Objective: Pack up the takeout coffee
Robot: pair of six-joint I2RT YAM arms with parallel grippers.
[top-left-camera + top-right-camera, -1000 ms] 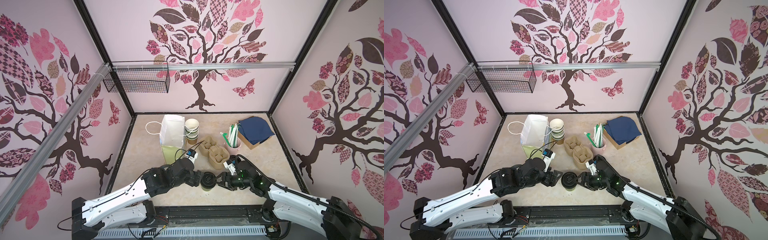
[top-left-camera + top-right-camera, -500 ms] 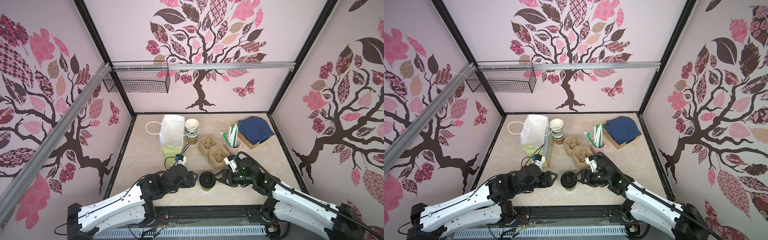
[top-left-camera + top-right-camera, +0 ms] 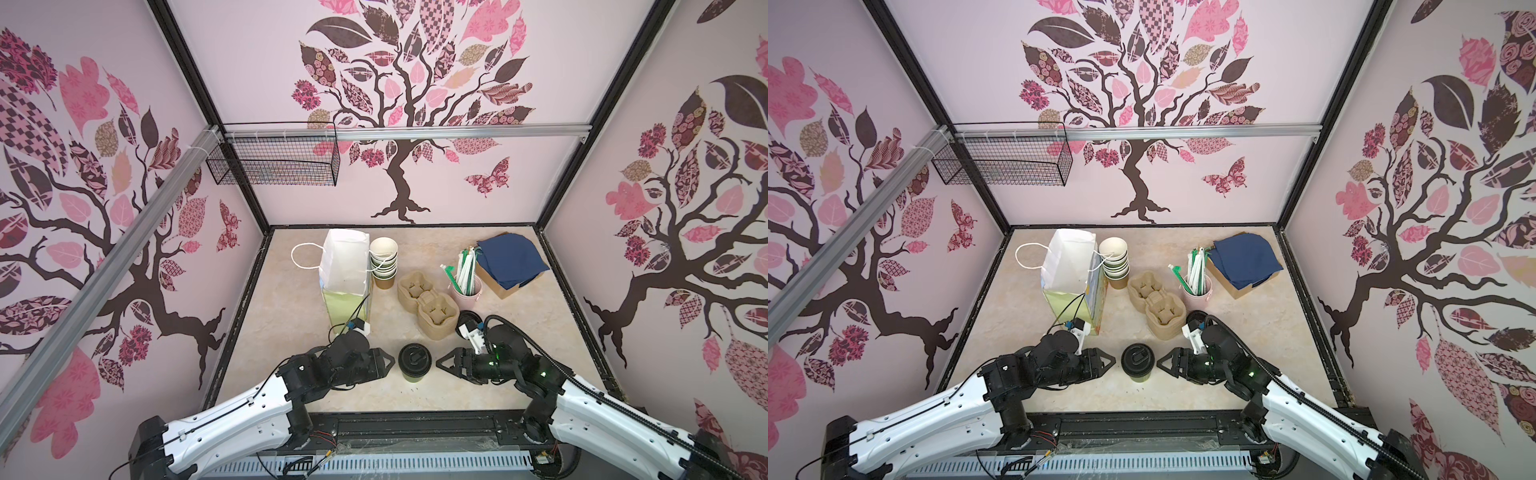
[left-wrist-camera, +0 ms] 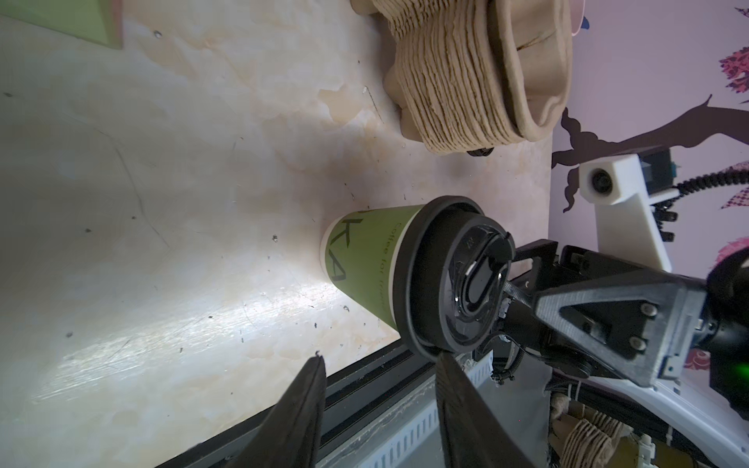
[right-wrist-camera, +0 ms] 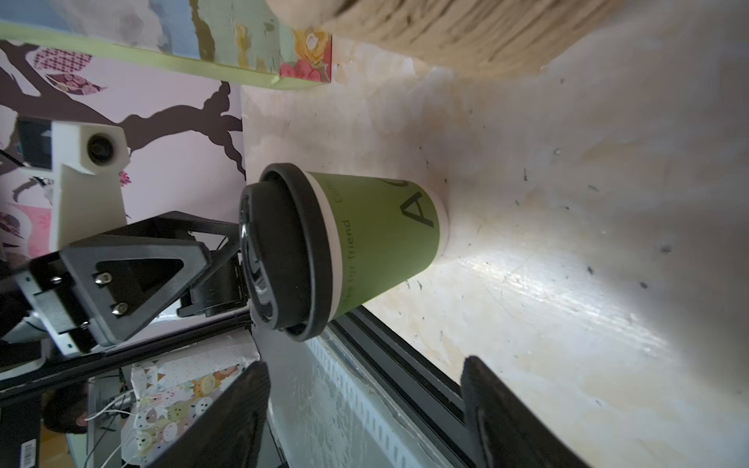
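Takeout coffee lidded, upright on table, close to front edge. Not yet packed.
Paper bag stands back left, well apart from cup. Pulp carriers sit near, behind cup.
Your left gripper: partly open, empty, just beside cup. Your right gripper: wide open, empty, on opposite side.
Grasp, lift and placement all left.
Room: bare table to cup's left; front edge close; carriers and bag narrow your path back.
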